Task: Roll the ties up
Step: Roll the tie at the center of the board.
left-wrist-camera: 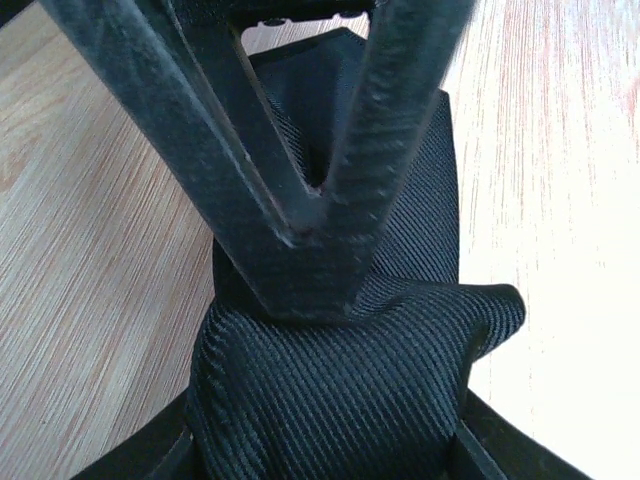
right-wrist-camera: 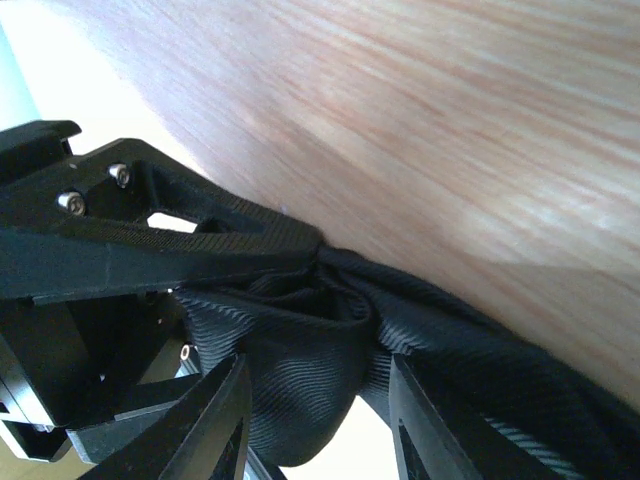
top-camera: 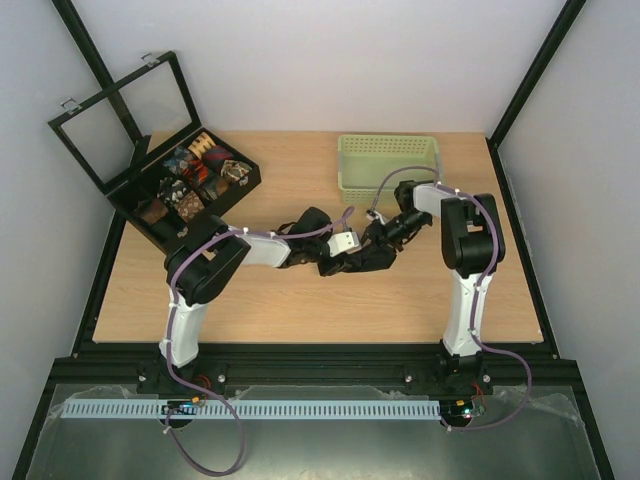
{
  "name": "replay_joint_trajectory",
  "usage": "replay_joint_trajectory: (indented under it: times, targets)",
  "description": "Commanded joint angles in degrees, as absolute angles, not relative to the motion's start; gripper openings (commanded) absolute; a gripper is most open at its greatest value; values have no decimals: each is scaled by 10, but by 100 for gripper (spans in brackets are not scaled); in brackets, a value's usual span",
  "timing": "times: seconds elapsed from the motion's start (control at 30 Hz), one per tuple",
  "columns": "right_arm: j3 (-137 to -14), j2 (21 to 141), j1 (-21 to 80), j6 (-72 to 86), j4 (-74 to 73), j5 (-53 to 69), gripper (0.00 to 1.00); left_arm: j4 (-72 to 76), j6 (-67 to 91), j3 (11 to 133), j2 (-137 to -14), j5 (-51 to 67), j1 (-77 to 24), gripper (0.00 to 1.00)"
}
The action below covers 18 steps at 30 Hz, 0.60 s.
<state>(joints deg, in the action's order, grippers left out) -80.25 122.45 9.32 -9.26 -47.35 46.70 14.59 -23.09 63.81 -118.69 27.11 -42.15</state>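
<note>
Left gripper [left-wrist-camera: 325, 455] is clamped around a bunched-up wad of the black tie [left-wrist-camera: 420, 230]. The right gripper [right-wrist-camera: 320, 395] stands open around the same fabric just beside it. The whole lot is held low at the middle of the table [top-camera: 300, 310]. Patterned rolled ties [top-camera: 200, 170] are tucked into the black box [top-camera: 140, 218] at the far left, and a green basket [top-camera: 388, 183] is parked at the back, just right of centre.
</note>
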Motion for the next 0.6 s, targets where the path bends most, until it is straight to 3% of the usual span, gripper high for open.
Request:
replay_joint_trajectory:
  times: [0.0,0.17,0.37,0.5,0.57]
  targets:
    - [-802,1194,119,-99,-516,446,40,45,-229,640,-1205,239,-422,43]
    - [-824,1216,138,-82,-506,425,34,35,-228,646,-1207,234,-425,43]
    - [-819,1234,136,-96,-502,371,2,28,-228,648,-1206,232,-425,43]
    - [-799,1247,114,-108,-489,367,1,32,-225,651,-1202,245,-422,50]
    - [-789,1252,106,-114,-477,363,1,43,-225,651,-1194,263,-420,61]
